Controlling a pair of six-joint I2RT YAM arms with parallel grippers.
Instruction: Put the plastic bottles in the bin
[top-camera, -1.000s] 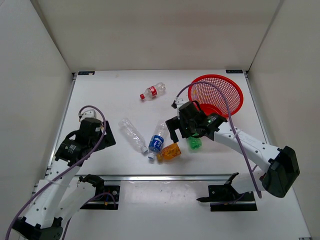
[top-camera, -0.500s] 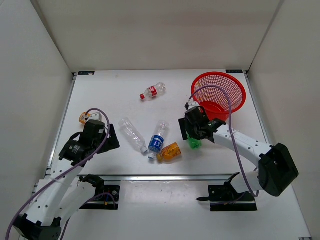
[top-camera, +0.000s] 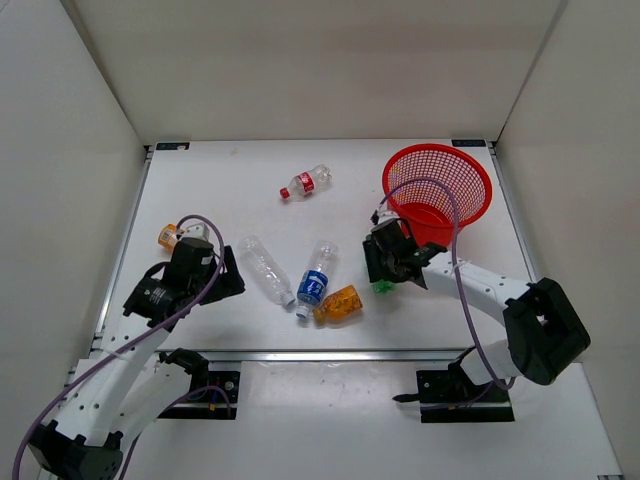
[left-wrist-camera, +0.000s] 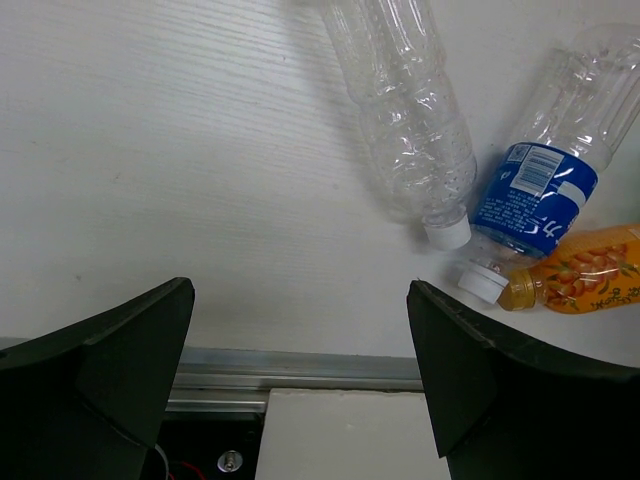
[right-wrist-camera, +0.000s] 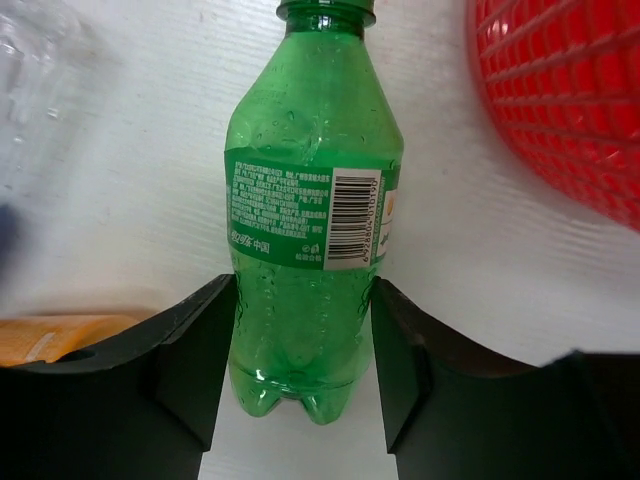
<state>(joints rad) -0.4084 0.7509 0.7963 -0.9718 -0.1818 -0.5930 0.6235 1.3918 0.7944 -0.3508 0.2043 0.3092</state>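
The green bottle (right-wrist-camera: 310, 220) lies on the table with my right gripper (right-wrist-camera: 303, 300) shut on its lower body, a finger pressed to each side. From above, only a bit of the green bottle (top-camera: 384, 287) shows under the right gripper (top-camera: 385, 268), just left of the red mesh bin (top-camera: 437, 150). A plain clear bottle (left-wrist-camera: 410, 120), a blue-label bottle (left-wrist-camera: 540, 180) and an orange bottle (left-wrist-camera: 585, 282) lie together ahead of my left gripper (left-wrist-camera: 300, 300), which is open and holds nothing. A red-label bottle (top-camera: 305, 182) lies farther back.
A small orange bottle (top-camera: 167, 237) lies beside the left arm (top-camera: 185, 270). The bin's wall (right-wrist-camera: 570, 90) rises close on the right of the green bottle. The table's front metal rail (left-wrist-camera: 300, 365) runs under the left gripper.
My right gripper shifted right over the green bottle and closed on it. The left arm edged toward the clear bottle, uncovering the small orange bottle.
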